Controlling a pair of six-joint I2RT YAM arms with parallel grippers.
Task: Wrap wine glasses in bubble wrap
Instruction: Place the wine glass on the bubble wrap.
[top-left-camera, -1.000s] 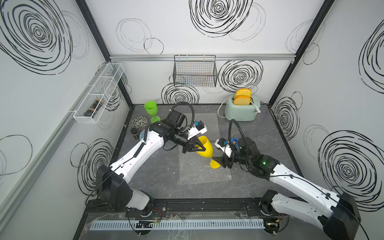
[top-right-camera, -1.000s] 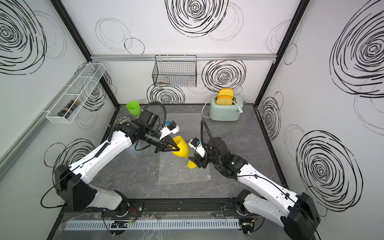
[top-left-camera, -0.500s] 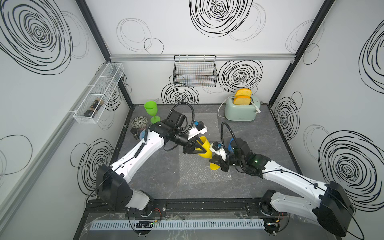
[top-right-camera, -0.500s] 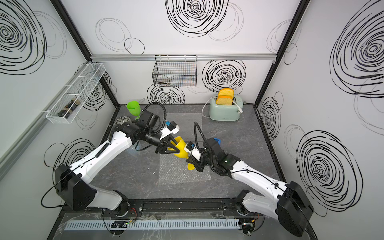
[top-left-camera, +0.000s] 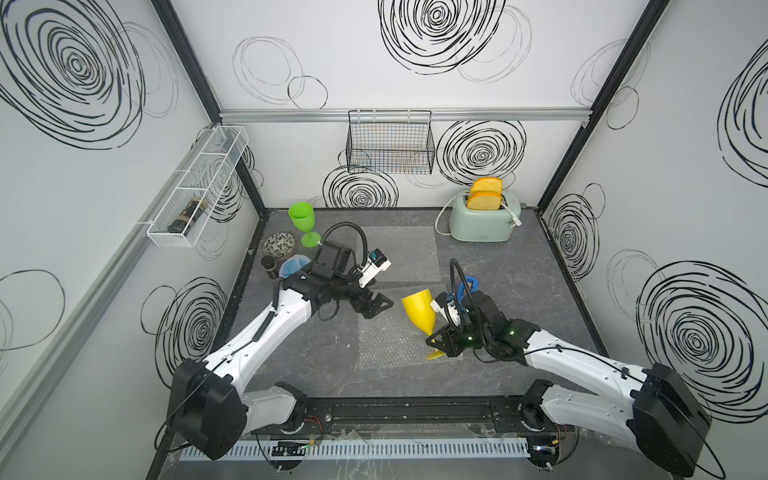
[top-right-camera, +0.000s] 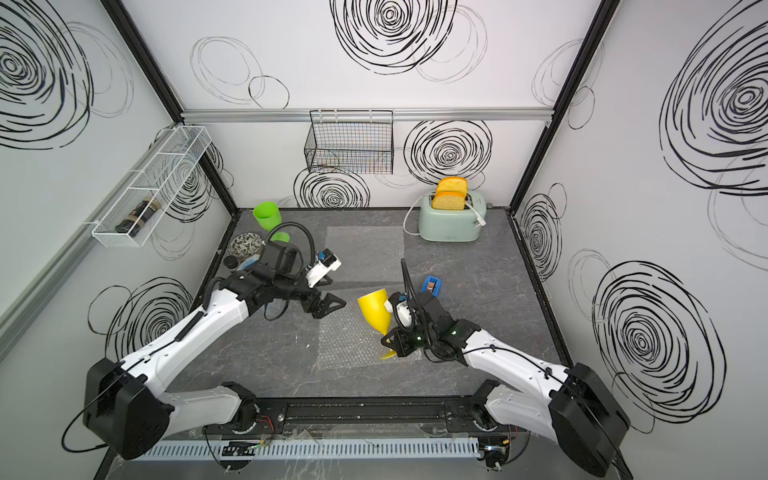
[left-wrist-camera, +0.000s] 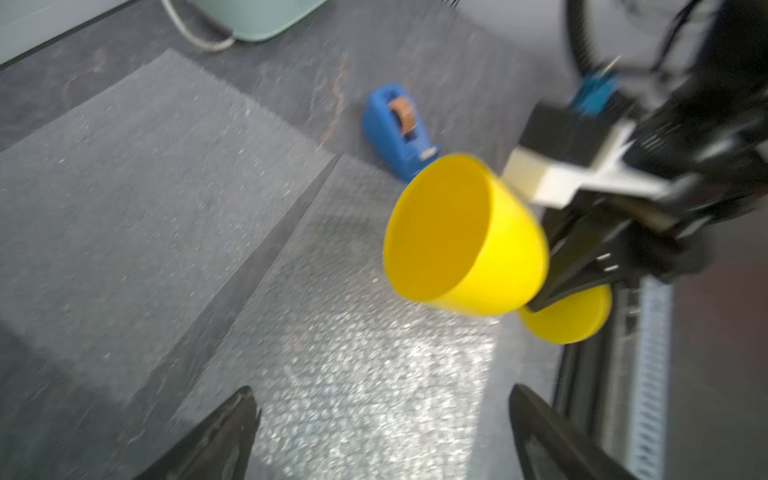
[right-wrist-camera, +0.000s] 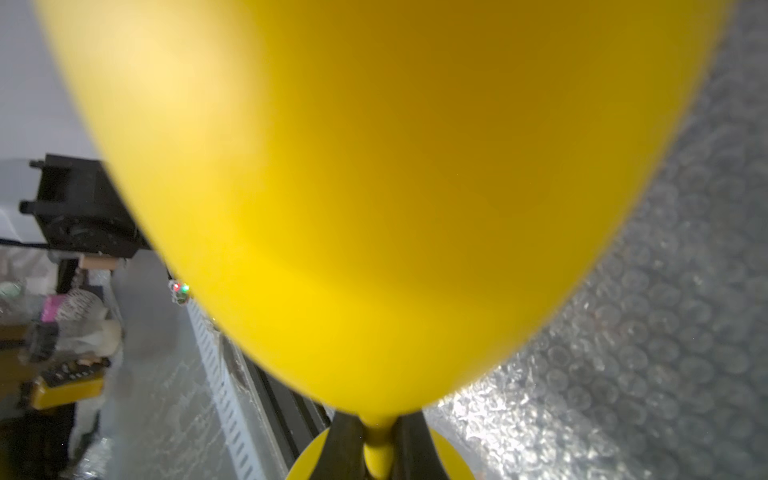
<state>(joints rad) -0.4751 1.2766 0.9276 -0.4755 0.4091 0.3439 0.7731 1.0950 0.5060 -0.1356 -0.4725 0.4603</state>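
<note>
The yellow wine glass (top-left-camera: 419, 311) (top-right-camera: 374, 311) hangs tilted above the near bubble wrap sheet (top-left-camera: 382, 345) (top-right-camera: 345, 345), its mouth turned toward the left arm. My right gripper (top-left-camera: 434, 343) (top-right-camera: 388, 345) (right-wrist-camera: 377, 440) is shut on its thin stem, just above the round foot. My left gripper (top-left-camera: 380, 307) (top-right-camera: 332, 307) (left-wrist-camera: 382, 390) stands wide open a short way from the bowl (left-wrist-camera: 461, 237), holding nothing. A second bubble wrap sheet (top-left-camera: 399, 249) (left-wrist-camera: 145, 166) lies farther back. The green wine glass (top-left-camera: 302, 218) (top-right-camera: 268, 216) stands upright at the back left.
A blue tape dispenser (top-left-camera: 467, 286) (top-right-camera: 432, 286) (left-wrist-camera: 399, 129) sits behind the right wrist. The mint toaster (top-left-camera: 482, 224) with bread is at the back right. A patterned bowl (top-left-camera: 279, 244), a dark jar (top-left-camera: 269, 266) and a blue bundle (top-left-camera: 293, 266) crowd the left edge.
My right gripper closed on the yellow glass's stem. My left gripper let go of the bowl, opened wide and drew back to the left. The glass now hangs from the right gripper alone.
</note>
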